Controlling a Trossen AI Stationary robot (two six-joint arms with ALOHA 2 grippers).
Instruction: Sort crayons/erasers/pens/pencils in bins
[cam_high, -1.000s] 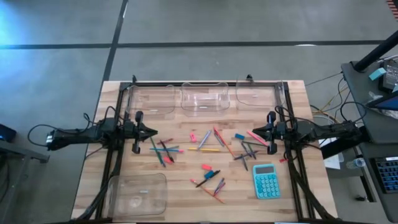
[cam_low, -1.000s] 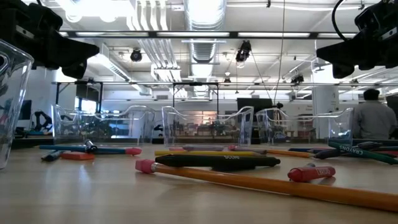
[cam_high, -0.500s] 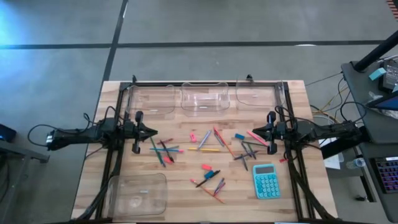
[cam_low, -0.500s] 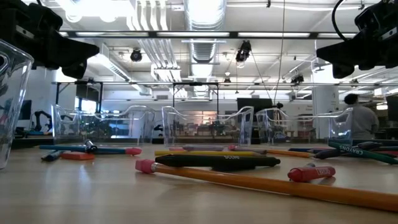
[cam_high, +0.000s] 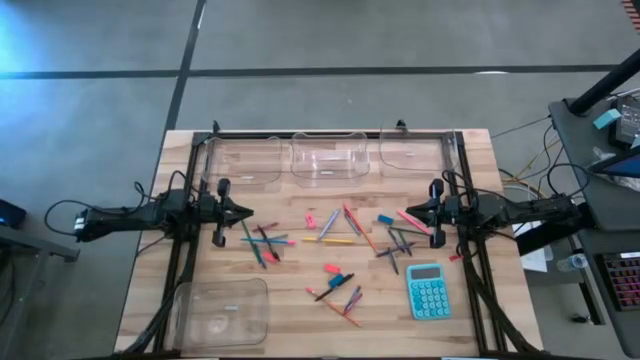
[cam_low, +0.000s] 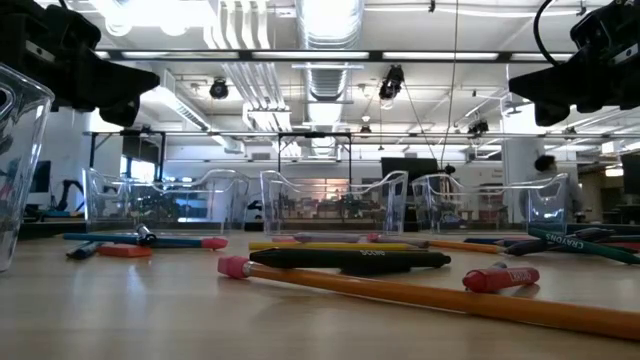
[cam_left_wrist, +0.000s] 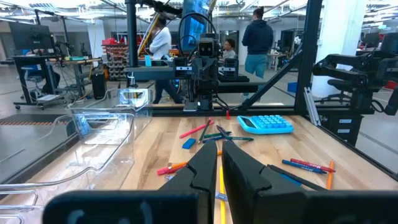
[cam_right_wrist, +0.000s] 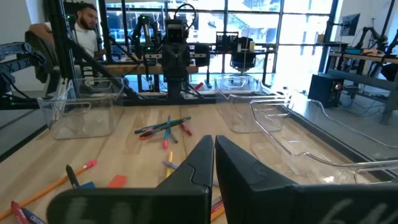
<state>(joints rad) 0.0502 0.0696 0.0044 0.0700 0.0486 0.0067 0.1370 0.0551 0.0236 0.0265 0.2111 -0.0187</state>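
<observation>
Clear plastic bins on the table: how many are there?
4. Three stand in a row along the table's far edge: left, middle, right. The fourth sits alone at the near left corner. None seems hidden.

You get bright, even light from ceiling fixtures (cam_low: 330, 20), blown out top-left in the low view. Windows (cam_right_wrist: 261, 25) backlight the right wrist view. Glare streaks the tabletop (cam_low: 150, 300). Both wrist views blur close-up; the nearest pencil (cam_low: 420, 293) looks soft.
</observation>
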